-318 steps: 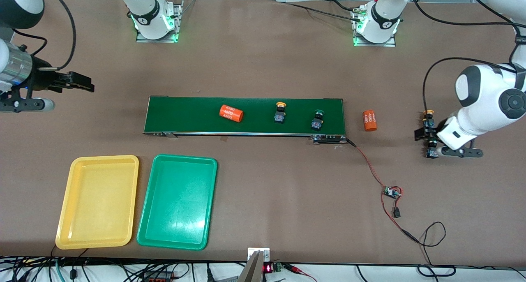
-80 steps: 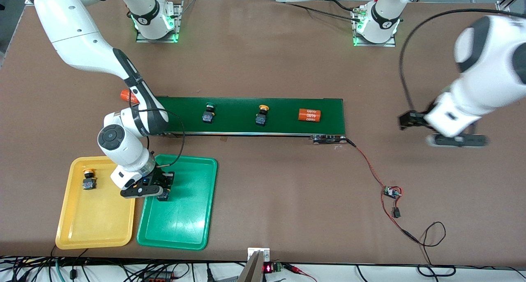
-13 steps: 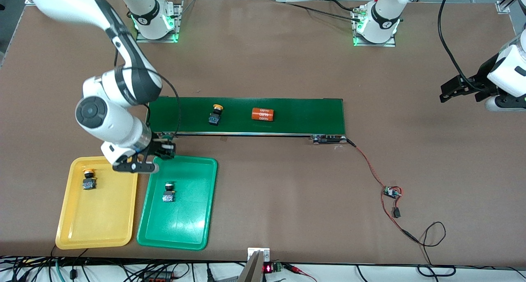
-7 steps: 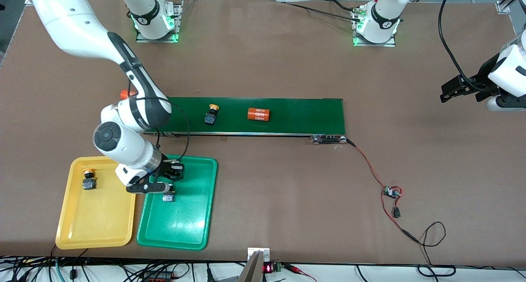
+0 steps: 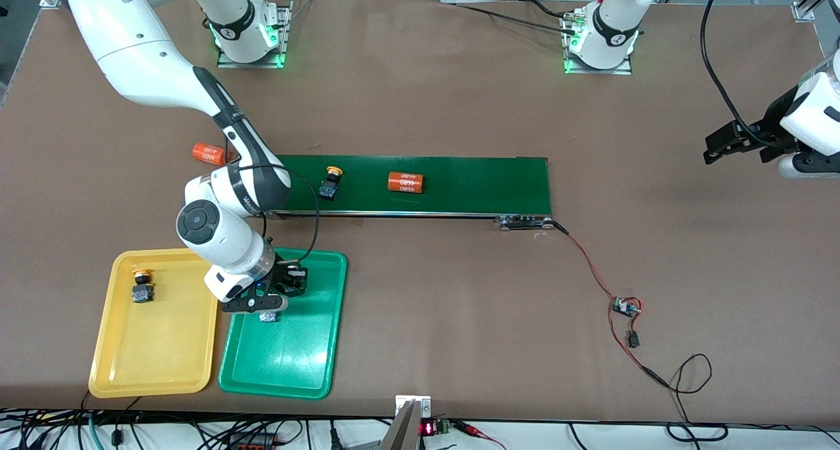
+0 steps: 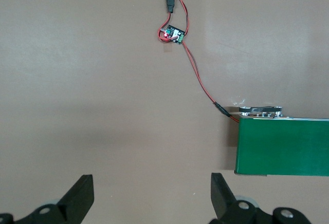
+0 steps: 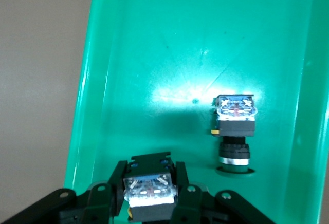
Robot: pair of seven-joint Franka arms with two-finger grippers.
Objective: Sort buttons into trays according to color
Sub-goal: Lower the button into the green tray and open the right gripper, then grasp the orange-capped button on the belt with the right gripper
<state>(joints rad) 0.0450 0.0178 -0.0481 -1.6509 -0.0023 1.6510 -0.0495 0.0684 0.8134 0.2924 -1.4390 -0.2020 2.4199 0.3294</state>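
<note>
A yellow button (image 5: 141, 285) lies in the yellow tray (image 5: 154, 371) near the front corner of the surface (image 5: 420, 109). Beside it, the right gripper (image 5: 283, 291), jaws clamped on a green button (image 7: 149, 190), hangs over the green tray (image 5: 302, 358), where another green button (image 7: 235, 126) lies. A second yellow button (image 5: 329, 182) rides the conveyor belt (image 5: 485, 184). The left gripper (image 6: 149, 198) waits with jaws spread at the surface's edge.

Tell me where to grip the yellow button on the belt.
Grip the yellow button by its black blocky body, probably from above: it lies tipped on the belt, cap toward the bases, so the flat body sides suit two fingers better than the round cap.
</note>
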